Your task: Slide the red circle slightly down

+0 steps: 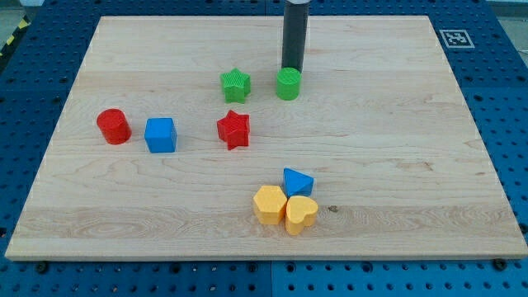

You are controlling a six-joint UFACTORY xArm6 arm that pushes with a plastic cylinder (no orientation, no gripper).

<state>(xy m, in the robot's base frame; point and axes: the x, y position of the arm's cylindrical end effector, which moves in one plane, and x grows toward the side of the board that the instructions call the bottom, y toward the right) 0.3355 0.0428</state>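
Standing upright, red circle [113, 126] | my tip [291, 68] behind green circle [289, 84]

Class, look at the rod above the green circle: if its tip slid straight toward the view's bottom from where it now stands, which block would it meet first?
My tip sits just behind the green circle, apparently touching it, so it meets that block first.

Lab bench, blue pegboard [495, 49], fiducial marker [454, 37]

Red circle [113, 126], 2 green, 2 blue, seemingly 2 yellow blocks.
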